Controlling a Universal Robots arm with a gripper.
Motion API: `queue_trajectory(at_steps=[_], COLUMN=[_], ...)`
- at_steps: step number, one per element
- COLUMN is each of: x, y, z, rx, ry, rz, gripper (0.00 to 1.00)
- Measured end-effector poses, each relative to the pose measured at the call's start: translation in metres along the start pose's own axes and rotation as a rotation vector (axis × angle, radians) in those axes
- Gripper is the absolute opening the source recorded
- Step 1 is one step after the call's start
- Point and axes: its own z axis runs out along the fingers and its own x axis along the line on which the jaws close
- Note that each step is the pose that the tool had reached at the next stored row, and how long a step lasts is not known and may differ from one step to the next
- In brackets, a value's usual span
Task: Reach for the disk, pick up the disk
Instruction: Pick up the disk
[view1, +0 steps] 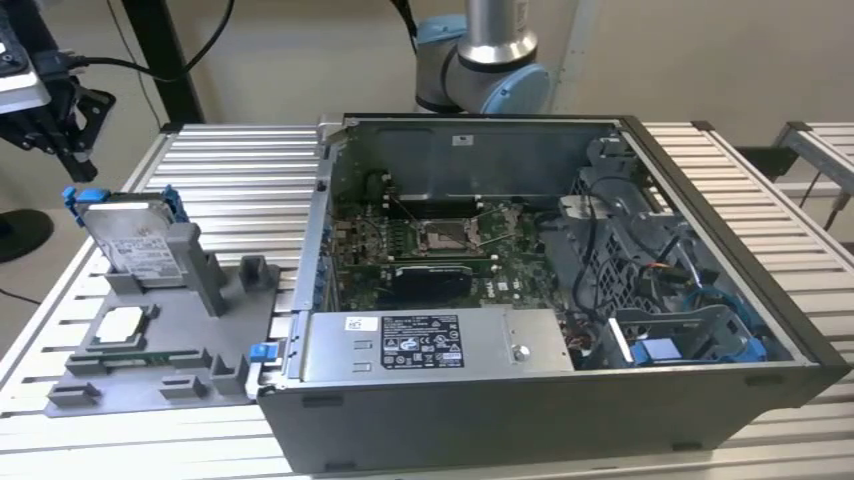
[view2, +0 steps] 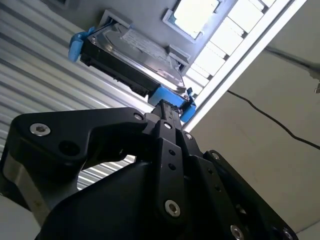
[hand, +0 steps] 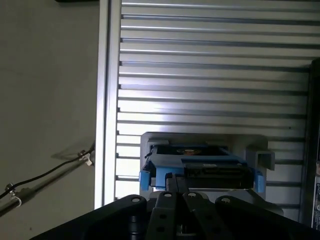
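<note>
Slatted aluminium table (view1: 227, 160) carries the fixture and the computer case. At the exterior view's far left, your one claw (view1: 78, 160) hangs above the one disk (view1: 134, 240), its fingers drawn together and gripping nothing. The disk stands on end in one grey fixture (view1: 200, 330), its long axis near upright and leaning slightly, labelled face toward the exterior camera. One square chip (view1: 123, 325) lies on the fixture. One open computer case (view1: 534, 420) sits to the right.

Silver-grey disk (view1: 134, 238) with white label and blue frame, matte black claw (view2: 164, 111), pale grey holder (view1: 200, 335), silver desk (view1: 227, 160) striped with ribs, and dark grey computer case (view1: 534, 420) baring a green circuit board (view1: 387, 232).
</note>
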Motion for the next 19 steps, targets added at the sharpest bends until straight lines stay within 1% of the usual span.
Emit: queue_trajectory(at_steps=[2, 4, 7, 8, 15, 16, 18, 19], x=[0.0, 0.0, 0.0, 0.0, 0.0005, 0.0006, 0.0006, 0.0006], y=[0.0001, 0.0, 0.0001, 0.0001, 0.0001, 0.0001, 0.0001, 0.0001], z=[0.0, 0.0002, 0.0002, 0.0002, 0.0002, 0.0002, 0.0002, 0.0002], rx=[0.0, 0.0, 0.0, 0.0002, 0.0012, 0.0013, 0.0015, 0.0014], ry=[-0.0001, -0.0011, -0.0012, -0.0008, 0.004, 0.0043, 0.0038, 0.0037], rz=[0.002, 0.028, 0.028, 0.018, -0.104, -0.113, -0.095, -0.097], gripper=[0.0, 0.0, 0.0, 0.0, 0.0, 0.0, 0.0, 0.0])
